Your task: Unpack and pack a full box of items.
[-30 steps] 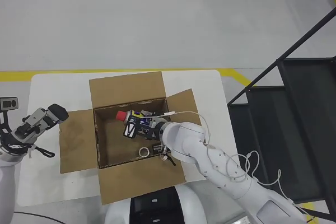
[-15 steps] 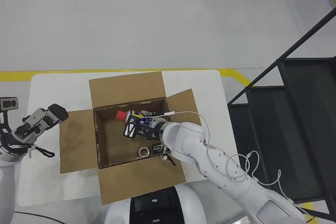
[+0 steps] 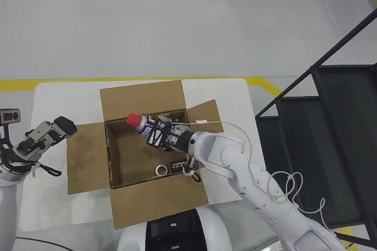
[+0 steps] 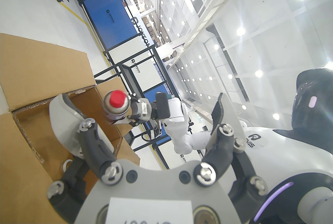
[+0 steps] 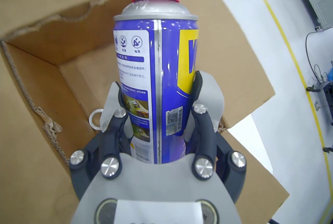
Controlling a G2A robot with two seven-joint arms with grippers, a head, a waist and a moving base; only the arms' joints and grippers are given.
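An open cardboard box (image 3: 88, 157) stands on the white table (image 3: 56, 100). My right gripper (image 3: 166, 136) is shut on a blue spray can (image 3: 149, 128) with a red cap, held above the box's far inner part. In the right wrist view the spray can (image 5: 158, 58) stands between the fingers (image 5: 200, 115) of the right gripper (image 5: 158, 89). My left gripper (image 3: 64, 126) hangs open and empty beside the box's left flap. The left wrist view shows the left gripper (image 4: 141, 115), the spray can (image 4: 116, 105) and the box (image 4: 39, 74).
On the box floor lie a white ring (image 3: 161, 170) and a small black item (image 3: 178, 167); the white ring (image 5: 94, 119) also shows below the can. All four flaps are folded outward. A dark metal staircase (image 3: 339, 125) stands right of the table.
My right gripper has lifted the spray can from lying low in the box up toward the far wall. The left arm has not moved.
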